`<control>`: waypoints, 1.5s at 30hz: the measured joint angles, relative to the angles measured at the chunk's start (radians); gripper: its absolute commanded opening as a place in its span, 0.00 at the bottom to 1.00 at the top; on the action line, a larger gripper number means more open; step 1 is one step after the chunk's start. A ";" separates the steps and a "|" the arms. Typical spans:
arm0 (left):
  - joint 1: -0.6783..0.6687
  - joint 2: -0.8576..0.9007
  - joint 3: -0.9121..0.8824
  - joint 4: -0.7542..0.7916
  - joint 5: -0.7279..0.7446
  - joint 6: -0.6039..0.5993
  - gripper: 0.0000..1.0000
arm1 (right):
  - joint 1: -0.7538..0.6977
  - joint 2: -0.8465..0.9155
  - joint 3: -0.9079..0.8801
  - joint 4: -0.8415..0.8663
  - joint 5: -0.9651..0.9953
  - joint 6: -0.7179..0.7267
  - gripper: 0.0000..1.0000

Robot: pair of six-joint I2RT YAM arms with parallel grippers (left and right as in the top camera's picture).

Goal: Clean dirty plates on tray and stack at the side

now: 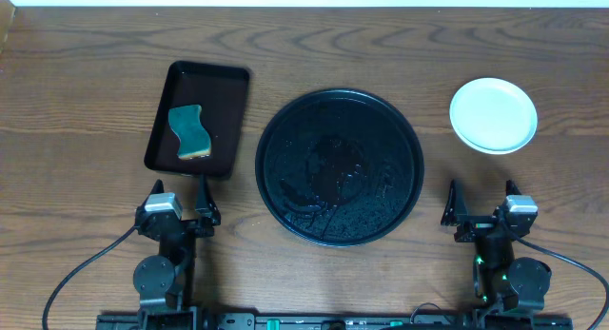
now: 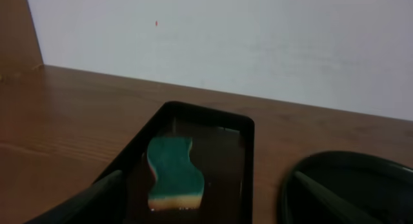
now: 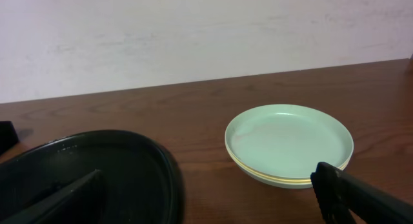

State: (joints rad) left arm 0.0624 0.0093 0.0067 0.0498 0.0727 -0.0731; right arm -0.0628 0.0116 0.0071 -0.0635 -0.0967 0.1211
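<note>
"Left gripper and right gripper: what's in them?"

"Nothing in either. Both are raised at the near edge of the table, one on each side of the tray, with their jaws spread wide. Each wrist view shows its own two fingers far apart with only air between them."

"And the plates?"

"Off the tray. The plates are stacked on bare wood at the far right, well apart from the tray's rim and just ahead of the right gripper. A mint-blue one is on top, and a yellow edge shows under it in the right wrist view. I can't count the layers for certain, and I see no red smears on the top face."

"So the tray is empty?"

"No plate on it — only glossy, wet-looking streaks across the speckled black."

"Sponge?"

"The sponge lies green side up in the small rectangular tray, left of the round one and right in front of the left gripper. The split makes sense: cleaning tool on the left arm's side, stacking spot on the right arm's, so neither has to reach across."

"How far along, then?"

"Finished or nearly so, by my reading. Arms set wide and raised look like a rest pose that leaves the stack free. The one thing I'd check is the hidden lower plates — smears there wouldn't show from these angles."
</note>
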 measured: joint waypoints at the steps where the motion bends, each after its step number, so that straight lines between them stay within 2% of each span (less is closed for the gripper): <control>1: 0.000 0.000 0.000 -0.010 0.000 0.000 0.80 | 0.000 0.000 0.000 0.000 0.000 0.000 0.99; 7: 0.000 0.001 0.004 -0.069 -0.011 0.000 0.80 | 0.000 0.000 0.000 0.000 0.000 0.000 0.99; 45: 0.000 0.001 0.005 -0.071 -0.012 0.019 0.80 | 0.000 0.000 0.000 0.000 0.000 0.000 0.99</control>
State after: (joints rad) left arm 0.0624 0.0101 0.0116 -0.0208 0.0608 -0.0544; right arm -0.0624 0.0116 0.0071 -0.0635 -0.0967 0.1211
